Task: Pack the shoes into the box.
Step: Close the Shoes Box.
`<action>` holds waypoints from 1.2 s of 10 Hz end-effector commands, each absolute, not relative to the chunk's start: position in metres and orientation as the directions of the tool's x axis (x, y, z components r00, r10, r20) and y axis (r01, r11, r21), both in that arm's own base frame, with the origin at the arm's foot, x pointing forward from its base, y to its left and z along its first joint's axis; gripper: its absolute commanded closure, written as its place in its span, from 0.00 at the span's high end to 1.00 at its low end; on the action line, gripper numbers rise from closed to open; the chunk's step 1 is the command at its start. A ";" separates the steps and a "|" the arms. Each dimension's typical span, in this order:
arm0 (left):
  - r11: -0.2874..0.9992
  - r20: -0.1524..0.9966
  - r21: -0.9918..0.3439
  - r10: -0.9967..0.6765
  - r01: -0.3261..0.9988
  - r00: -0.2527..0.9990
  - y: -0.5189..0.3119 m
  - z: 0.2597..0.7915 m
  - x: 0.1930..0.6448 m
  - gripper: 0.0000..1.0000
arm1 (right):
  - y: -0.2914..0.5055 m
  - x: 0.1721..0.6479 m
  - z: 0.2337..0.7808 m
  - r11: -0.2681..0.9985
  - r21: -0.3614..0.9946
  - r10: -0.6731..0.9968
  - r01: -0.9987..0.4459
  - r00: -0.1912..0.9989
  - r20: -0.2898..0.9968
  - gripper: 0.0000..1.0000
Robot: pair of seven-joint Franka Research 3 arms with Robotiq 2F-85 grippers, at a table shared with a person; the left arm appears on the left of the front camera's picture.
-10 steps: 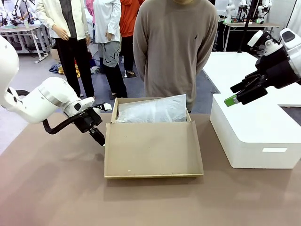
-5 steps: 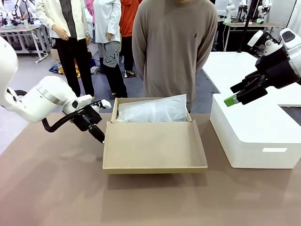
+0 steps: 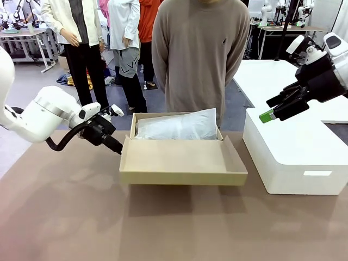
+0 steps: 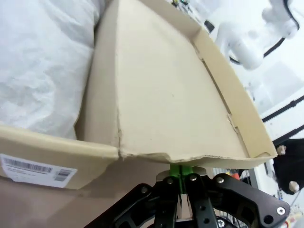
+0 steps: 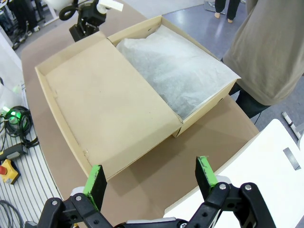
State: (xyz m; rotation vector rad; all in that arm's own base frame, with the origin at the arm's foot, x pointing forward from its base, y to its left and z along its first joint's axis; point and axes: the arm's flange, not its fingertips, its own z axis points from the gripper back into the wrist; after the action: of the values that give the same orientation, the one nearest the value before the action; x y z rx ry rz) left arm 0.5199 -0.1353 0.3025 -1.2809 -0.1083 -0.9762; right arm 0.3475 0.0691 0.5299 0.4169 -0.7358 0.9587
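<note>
The tan cardboard box (image 3: 132, 128) sits mid-table with crumpled white tissue paper (image 3: 174, 126) filling it; the shoes are hidden. Its hinged lid (image 3: 176, 161) slopes toward me, front edge raised off the table. My left gripper (image 3: 115, 147) is shut, its tip tucked under the lid's left edge. In the left wrist view the green pads of that gripper (image 4: 180, 172) press together just beneath the lid's torn rim (image 4: 156, 154). My right gripper (image 3: 270, 109) hangs open above the white block. From the right wrist its fingers (image 5: 151, 178) spread wide, high over the white block.
A large white block-like box (image 3: 293, 157) stands on the table's right side under my right arm. A person in a grey-brown sweater (image 3: 198, 54) stands at the far edge behind the box. Bare brown tabletop (image 3: 163, 228) lies in front.
The lid's front edge has lifted from lying flat on the table to a raised slope. My left gripper rose and shifted with it. The right arm stayed still.
</note>
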 end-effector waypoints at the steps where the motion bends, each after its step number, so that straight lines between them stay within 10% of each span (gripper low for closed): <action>1: -0.029 0.573 -0.772 -0.464 0.634 0.676 -0.134 0.317 0.513 0.00 | 0.068 0.351 0.529 0.503 0.004 0.579 -0.864 0.341 0.741 1.00; 12: 0.307 0.610 -0.666 -0.301 0.680 0.733 -0.107 0.389 0.504 0.00 | 0.068 0.351 0.529 0.503 0.004 0.579 -0.864 0.341 0.741 1.00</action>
State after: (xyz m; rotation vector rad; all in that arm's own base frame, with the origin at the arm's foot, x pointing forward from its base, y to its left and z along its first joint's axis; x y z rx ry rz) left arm 0.5116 -0.1063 0.3838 -1.1337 -0.4057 -0.7016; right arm 0.3475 0.0691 0.5299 0.4169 -0.7358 0.9588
